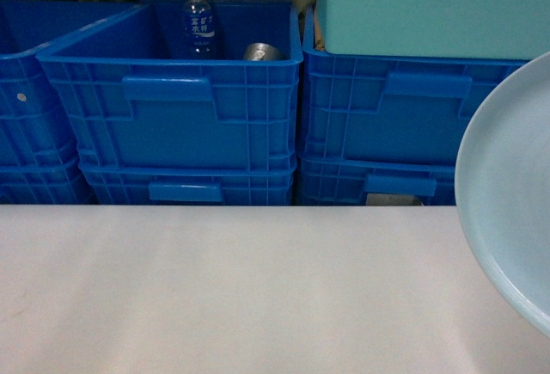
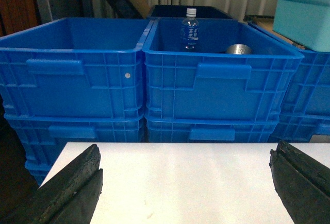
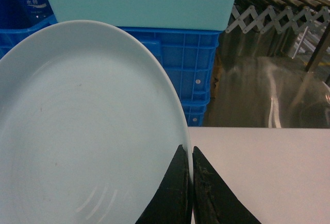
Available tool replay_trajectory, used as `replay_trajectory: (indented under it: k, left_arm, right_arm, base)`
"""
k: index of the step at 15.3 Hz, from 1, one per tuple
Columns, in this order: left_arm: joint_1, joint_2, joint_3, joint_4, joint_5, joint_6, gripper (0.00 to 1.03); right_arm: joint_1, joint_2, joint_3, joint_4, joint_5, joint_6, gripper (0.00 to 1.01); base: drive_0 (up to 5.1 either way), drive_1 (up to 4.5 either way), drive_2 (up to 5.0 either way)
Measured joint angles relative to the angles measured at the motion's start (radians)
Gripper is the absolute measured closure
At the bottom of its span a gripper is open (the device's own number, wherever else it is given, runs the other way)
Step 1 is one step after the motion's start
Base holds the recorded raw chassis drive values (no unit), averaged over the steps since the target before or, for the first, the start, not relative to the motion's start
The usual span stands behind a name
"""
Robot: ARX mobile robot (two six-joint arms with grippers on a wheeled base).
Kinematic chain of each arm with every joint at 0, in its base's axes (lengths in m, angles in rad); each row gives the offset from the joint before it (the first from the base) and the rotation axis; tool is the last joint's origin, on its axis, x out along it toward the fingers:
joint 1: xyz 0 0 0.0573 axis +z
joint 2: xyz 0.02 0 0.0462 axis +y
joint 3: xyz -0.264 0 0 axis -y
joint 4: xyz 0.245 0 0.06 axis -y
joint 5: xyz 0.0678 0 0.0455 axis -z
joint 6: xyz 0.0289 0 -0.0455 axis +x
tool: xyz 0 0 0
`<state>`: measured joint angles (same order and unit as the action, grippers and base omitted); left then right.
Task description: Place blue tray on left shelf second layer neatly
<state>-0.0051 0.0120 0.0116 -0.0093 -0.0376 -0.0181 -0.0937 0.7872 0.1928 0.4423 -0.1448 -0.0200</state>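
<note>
Crates fill the background across your head view: stacked blue ribbed crates (image 1: 172, 107) stand behind a pale counter (image 1: 223, 288) that spans the lower half of the frame. On the left, your left end effector (image 2: 185, 183) appears only in its own wrist view, where two black fingers (image 2: 72, 188) sit far apart at the bottom corners, released and holding nothing, with bare counter between them. Moving toward the middle, the top centre crate holds an upright water bottle (image 1: 197, 20) with a white cap and a blue label, and beside it, to its right, a shiny metal object (image 1: 262, 52) that you cannot identify from here. Further right, a pale turquoise bin (image 1: 430, 4) rests on top of the right-hand crate stack. At the far right, the blue tray (image 1: 511, 185) enters the head view tilted, raised above the counter, its edge cut off by the frame. In your right wrist view the tray fills the left side, and your right end effector (image 3: 191, 183) has its two dark fingers (image 3: 175, 193) clenched on the tray's rim, one on each face. Behind that, right of the crates, a folding metal lattice (image 3: 268, 18) and a clear plastic sheet (image 3: 268, 90) are visible.
</note>
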Motion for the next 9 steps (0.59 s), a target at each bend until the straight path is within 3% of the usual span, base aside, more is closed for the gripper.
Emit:
replay_trajectory:
  k: [1,3,7,9]
  left_arm:
    - [0.0,0.0,0.0,0.0,0.0,0.0,0.05]
    - [0.0,0.0,0.0,0.0,0.0,0.0,0.05]
    - [0.0,0.0,0.0,0.0,0.0,0.0,0.05]
    - [0.0,0.0,0.0,0.0,0.0,0.0,0.05]
  right_arm:
    - [-0.02,-0.004,-0.005,-0.015,-0.011,0.005,0.99]
    - [-0.012,-0.026,-0.034,-0.068,-0.014,0.005,0.99]
    - [0.078,-0.069,-0.037,-0.079,0.043,0.005,0.99]
    - [0.101,-0.054,-0.037,-0.061,0.067,0.005,0.99]
  base:
    - [0.0,0.0,0.0]
    - [0.0,0.0,0.0]
    - [0.0,0.0,0.0]
    - [0.0,0.0,0.0]
